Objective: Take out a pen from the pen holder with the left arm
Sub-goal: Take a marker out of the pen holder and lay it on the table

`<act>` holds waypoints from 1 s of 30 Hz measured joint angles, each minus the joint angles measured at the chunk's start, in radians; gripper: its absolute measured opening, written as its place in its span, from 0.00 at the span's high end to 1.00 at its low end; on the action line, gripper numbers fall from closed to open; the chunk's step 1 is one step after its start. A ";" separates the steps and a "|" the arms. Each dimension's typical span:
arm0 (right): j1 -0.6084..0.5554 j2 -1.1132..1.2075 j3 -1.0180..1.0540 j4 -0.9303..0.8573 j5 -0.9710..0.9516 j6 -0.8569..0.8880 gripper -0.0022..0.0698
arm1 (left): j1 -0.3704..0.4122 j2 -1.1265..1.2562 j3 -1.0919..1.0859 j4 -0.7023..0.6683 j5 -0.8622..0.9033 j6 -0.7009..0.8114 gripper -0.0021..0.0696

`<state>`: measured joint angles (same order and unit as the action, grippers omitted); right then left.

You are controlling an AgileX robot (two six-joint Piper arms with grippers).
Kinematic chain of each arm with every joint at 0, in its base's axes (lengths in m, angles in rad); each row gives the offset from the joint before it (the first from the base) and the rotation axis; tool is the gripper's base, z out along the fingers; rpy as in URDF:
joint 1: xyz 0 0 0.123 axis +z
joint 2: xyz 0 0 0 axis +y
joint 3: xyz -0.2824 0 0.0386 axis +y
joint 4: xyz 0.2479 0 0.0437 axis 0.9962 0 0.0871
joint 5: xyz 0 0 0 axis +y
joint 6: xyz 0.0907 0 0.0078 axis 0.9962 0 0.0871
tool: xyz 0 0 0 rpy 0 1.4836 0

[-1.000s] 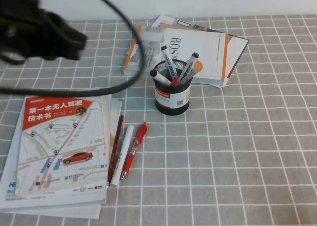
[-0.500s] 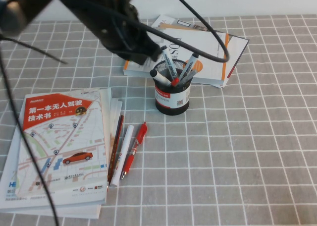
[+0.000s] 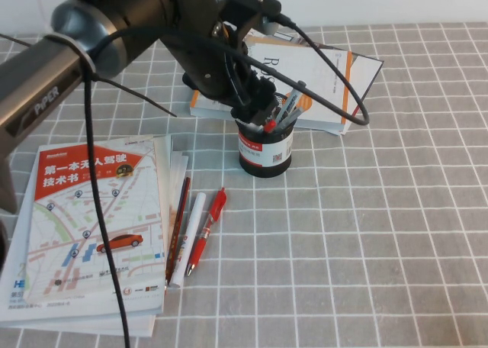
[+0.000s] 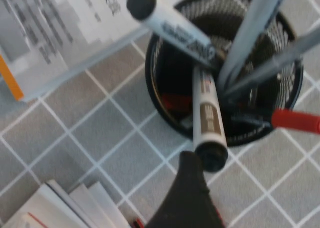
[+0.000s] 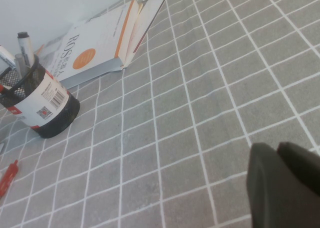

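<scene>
The black mesh pen holder (image 3: 264, 151) stands mid-table with several markers and pens upright in it. My left gripper (image 3: 257, 104) hangs just over the holder's rear left rim, among the pen tops. In the left wrist view I look down into the pen holder (image 4: 165, 113). A white marker with a black cap (image 4: 207, 123) leans beside my one visible black finger (image 4: 187, 198). That finger stands well off to one side, so the jaws are open and hold nothing. My right gripper (image 5: 280, 155) rests shut and low over the tablecloth, far from the pen holder (image 5: 47, 105).
A closed ROS book (image 3: 313, 73) lies behind the holder. A stack of booklets (image 3: 91, 218) lies at the front left. Beside it lie a red pen (image 3: 206, 230), a white pen (image 3: 189, 237) and a dark red pencil (image 3: 178, 222). A cable (image 3: 335, 96) loops over the book.
The left arm has swung in from the far left and come down over the pen holder. The pens and books have not moved.
</scene>
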<state>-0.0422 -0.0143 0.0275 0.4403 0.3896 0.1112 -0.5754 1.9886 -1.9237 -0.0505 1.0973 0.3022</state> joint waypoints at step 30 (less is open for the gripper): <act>0.000 0.000 0.000 0.000 0.000 0.000 0.99 | 0.027 0.094 -0.001 -0.028 -0.102 -0.044 0.65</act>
<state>-0.0422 -0.0143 0.0275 0.4403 0.3896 0.1112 -0.5482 2.0828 -1.9243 -0.0781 0.9952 0.2579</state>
